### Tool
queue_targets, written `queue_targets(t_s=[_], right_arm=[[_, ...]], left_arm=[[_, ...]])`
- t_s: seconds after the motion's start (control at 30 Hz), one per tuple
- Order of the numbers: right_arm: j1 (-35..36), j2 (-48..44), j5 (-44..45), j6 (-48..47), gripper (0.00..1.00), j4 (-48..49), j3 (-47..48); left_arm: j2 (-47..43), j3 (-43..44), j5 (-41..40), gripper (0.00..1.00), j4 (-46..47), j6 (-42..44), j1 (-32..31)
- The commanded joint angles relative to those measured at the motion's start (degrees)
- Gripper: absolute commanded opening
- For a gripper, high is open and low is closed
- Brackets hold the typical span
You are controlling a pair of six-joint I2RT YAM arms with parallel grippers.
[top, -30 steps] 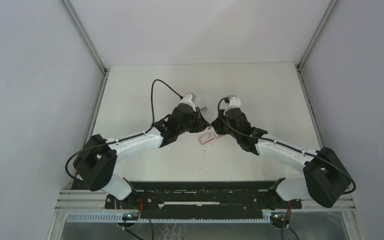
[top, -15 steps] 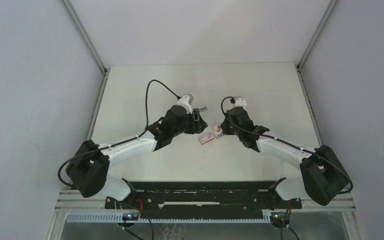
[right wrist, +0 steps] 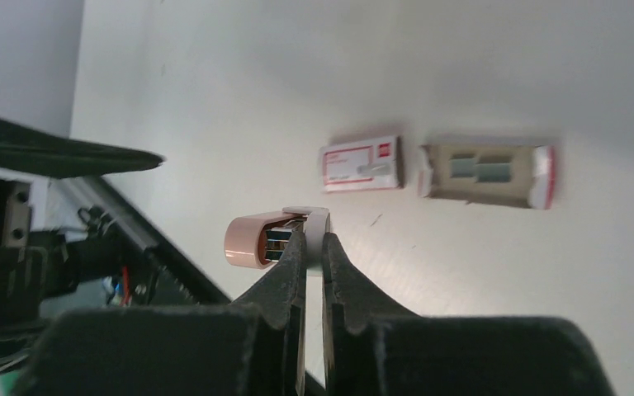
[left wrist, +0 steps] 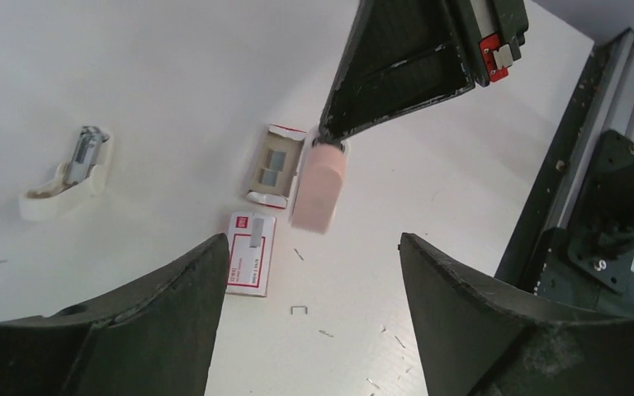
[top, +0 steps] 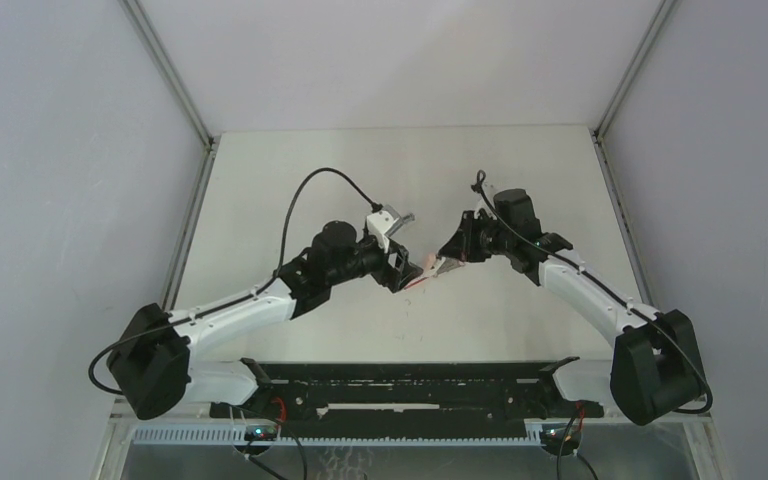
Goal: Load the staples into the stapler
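The small pink plastic stapler (right wrist: 248, 239), clamped thinly between the right fingers (right wrist: 285, 276), may swivel or drop while the left fingers (left wrist: 157, 313) gape empty.

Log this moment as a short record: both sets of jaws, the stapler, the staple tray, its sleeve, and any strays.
left jaws: open, empty
right jaws: shut on the stapler
stapler: pink, gripped at one end
tray: pulled out of its sleeve, lying open side up
staples: grey strips inside the tray
sleeve: red and white, lying close beside the tray, not touching
loose staples: a few scattered near the sleeve
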Motion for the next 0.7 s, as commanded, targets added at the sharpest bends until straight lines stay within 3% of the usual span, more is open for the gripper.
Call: queue_targets(t_s=[0.0,0.2,0.3,0.67], right_arm=[[0.1,-1.3,-11.6,-1.9,0.0,-1.4,3.0],[0.2,-1.3,-14.5,-1.7,0.0,-1.5,3.4],[0.3,-1.2,-15.3,-1.8,0.0,-1.5,3.5],[0.8,-1.2,-13.3,-3.2,0.0,-2.9,3.9]], left_arm=[[2.5,6.2,2.3,0.79,-2.1,7.0,-3.2],[5.0,8.3,0.6,0.79,-3.3,8.6,-4.7],[5.6,8.7,1.2,0.73,-3.6,8.7,-4.7],[8.6,10.4,1.9,0.02,-5.2,7.2,-5.7]])
